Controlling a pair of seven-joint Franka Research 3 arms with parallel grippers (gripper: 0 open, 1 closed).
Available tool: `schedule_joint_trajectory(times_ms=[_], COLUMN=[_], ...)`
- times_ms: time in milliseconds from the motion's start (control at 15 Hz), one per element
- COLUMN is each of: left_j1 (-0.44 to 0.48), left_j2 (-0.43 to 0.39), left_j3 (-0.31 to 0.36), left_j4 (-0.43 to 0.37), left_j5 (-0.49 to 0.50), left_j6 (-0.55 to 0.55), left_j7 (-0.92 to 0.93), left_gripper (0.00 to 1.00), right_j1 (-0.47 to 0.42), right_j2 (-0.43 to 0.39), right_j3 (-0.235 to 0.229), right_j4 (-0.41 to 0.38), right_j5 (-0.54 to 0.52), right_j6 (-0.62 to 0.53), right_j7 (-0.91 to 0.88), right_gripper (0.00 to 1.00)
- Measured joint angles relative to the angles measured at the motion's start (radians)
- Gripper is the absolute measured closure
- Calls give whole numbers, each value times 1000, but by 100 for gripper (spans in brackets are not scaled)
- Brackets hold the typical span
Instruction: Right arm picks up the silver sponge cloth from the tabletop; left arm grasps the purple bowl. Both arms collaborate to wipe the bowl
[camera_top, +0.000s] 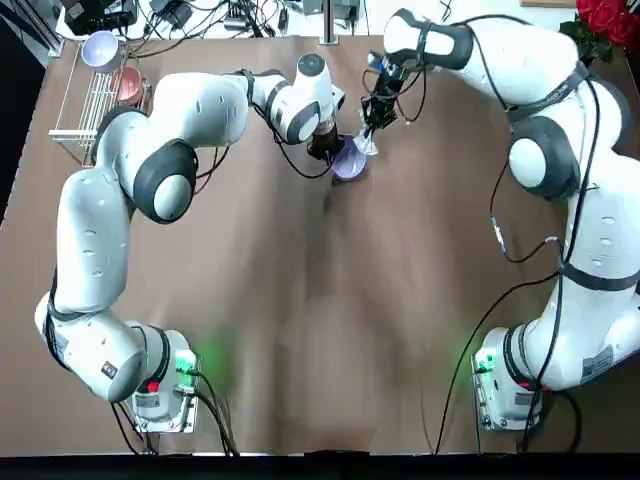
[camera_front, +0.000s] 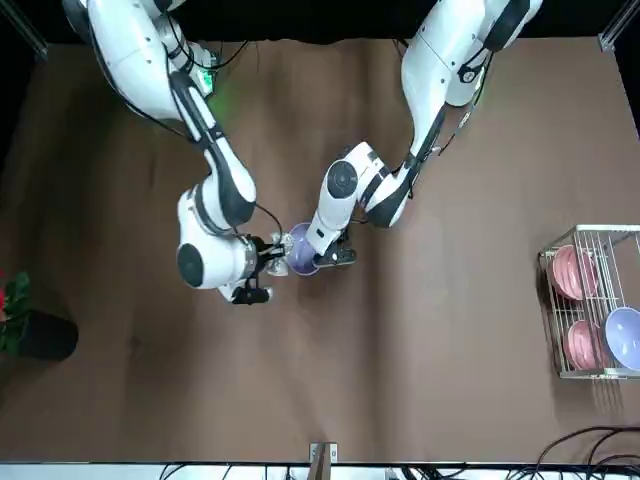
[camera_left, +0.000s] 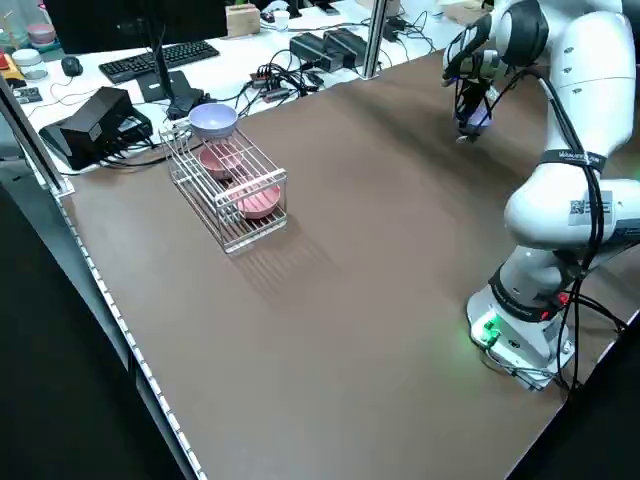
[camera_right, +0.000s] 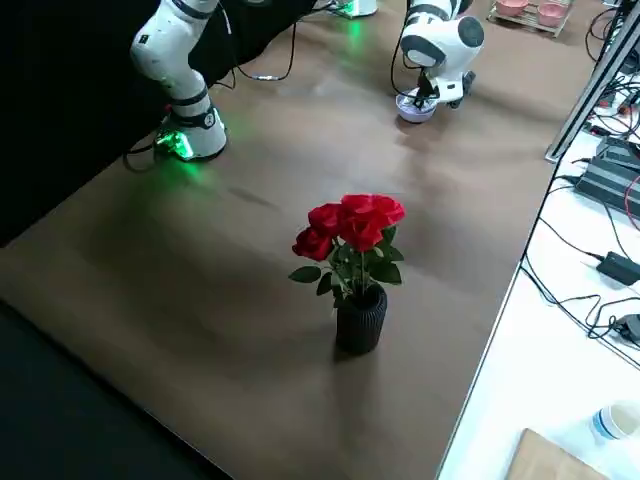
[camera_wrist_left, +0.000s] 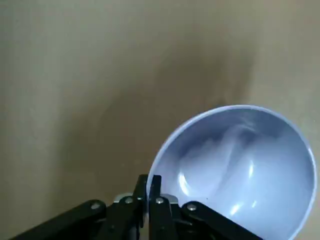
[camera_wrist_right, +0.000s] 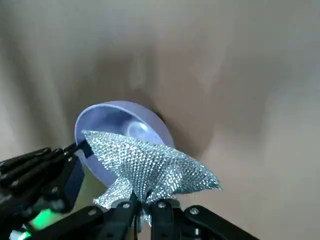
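The purple bowl (camera_top: 349, 161) is tilted at the far middle of the tabletop (camera_top: 330, 300). My left gripper (camera_wrist_left: 149, 186) is shut on its rim; the whitish-lilac inside of the purple bowl (camera_wrist_left: 240, 170) shows in the left wrist view. My right gripper (camera_wrist_right: 144, 206) is shut on the silver sponge cloth (camera_wrist_right: 150, 167), which hangs over the edge of the purple bowl (camera_wrist_right: 117, 122). In the front view the silver sponge cloth (camera_front: 283, 243) touches the purple bowl (camera_front: 301, 256) between the right gripper (camera_front: 268, 252) and the left gripper (camera_front: 335, 256).
A wire rack (camera_top: 82, 105) at the far left holds pink bowls and another lavender bowl (camera_top: 100, 47). A vase of red roses (camera_right: 356, 262) stands at the far right corner. Cables and desk gear lie beyond the far edge.
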Motion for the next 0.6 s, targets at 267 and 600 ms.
schedule_joint_trajectory(times_ms=[267,600], left_j1=[0,0], left_j2=[1,2], left_j3=[1,2], left_j4=[1,3], left_j5=[0,0], left_j6=[0,0], left_j7=[0,0], left_gripper=[95,95], right_j1=[36,74], right_j2=[40,87], right_j3=[0,0], right_j4=[0,0], right_j5=[37,58], right_j6=[62,143], right_j7=[6,11], right_gripper=[90,90])
